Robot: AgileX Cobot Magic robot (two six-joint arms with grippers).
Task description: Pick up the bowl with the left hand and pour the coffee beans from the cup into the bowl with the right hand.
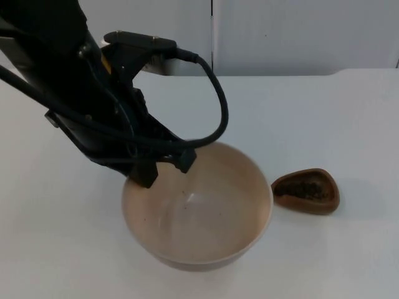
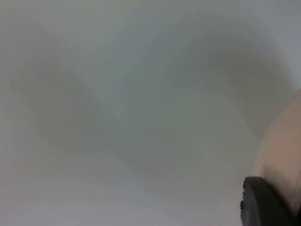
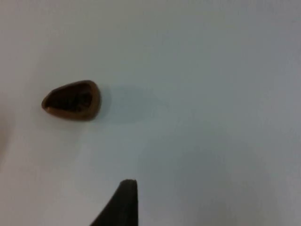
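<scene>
A large beige bowl takes up the middle of the top view, with nothing in it but a few dark specks. My left gripper is shut on its back-left rim, one finger inside and one outside. The bowl's outer wall shows beside a black fingertip in the left wrist view. I cannot tell whether the bowl touches the table. A small brown teardrop-shaped cup with dark coffee beans stands on the table just right of the bowl. My right gripper hangs well away from the cup.
The white table runs back to the grey partition wall. Open surface lies to the right of and behind the cup.
</scene>
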